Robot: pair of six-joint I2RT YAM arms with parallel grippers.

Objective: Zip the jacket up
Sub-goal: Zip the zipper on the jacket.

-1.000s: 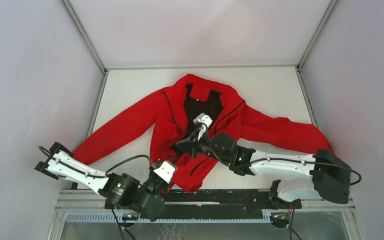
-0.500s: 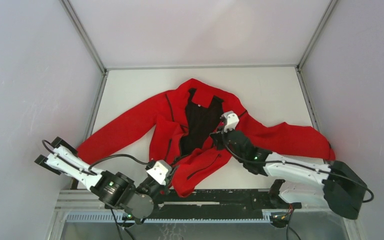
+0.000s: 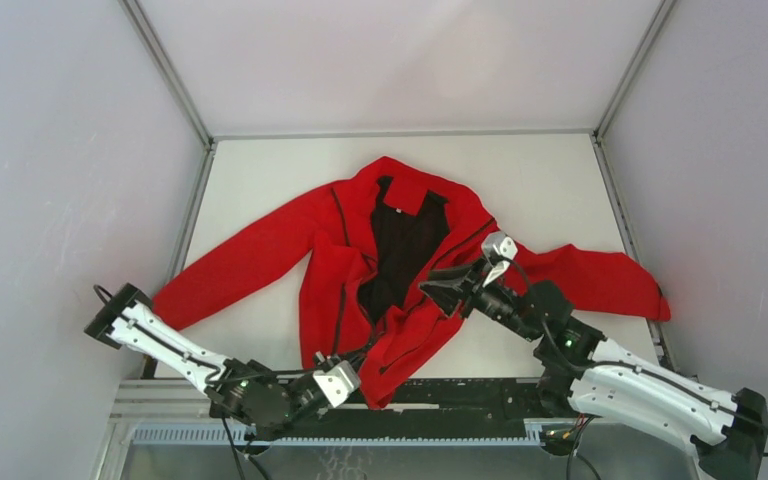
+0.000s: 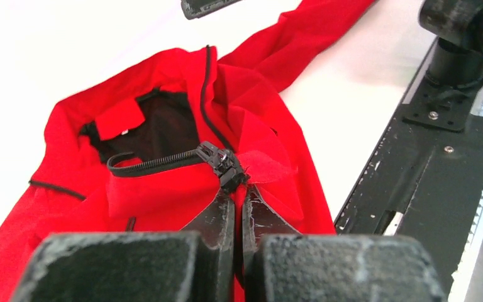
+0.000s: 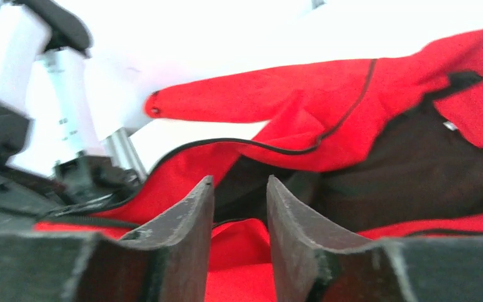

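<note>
Jacket: the red jacket [image 3: 325, 280] lies front up in the middle of the table [image 3: 260, 170], collar at the far side, sleeves spread to both sides, hem at the near edge.
Front: open in a narrow V that shows the black lining [image 3: 400, 250]; the two front edges meet low down.
Zipper: in the left wrist view the dark zipper [image 4: 163, 160] curves across the red cloth and ends at its slider [image 4: 226, 167], which sits low on the front.
Left claw: the left claw [image 4: 240, 198] has its fingers pressed together, pinching red cloth of the jacket right under the slider, close to the black rail [image 3: 460, 390].
Right claw: the right claw [image 5: 239, 189] is spread, with a clear gap between its fingers and nothing in it; it is high over the jacket's right front edge.
Change: a second ago the right claw was pinched together over the middle of the front; it has since let go and drawn off to the right. The left arm has sunk toward the near edge, and the hem now reaches the rail.
</note>
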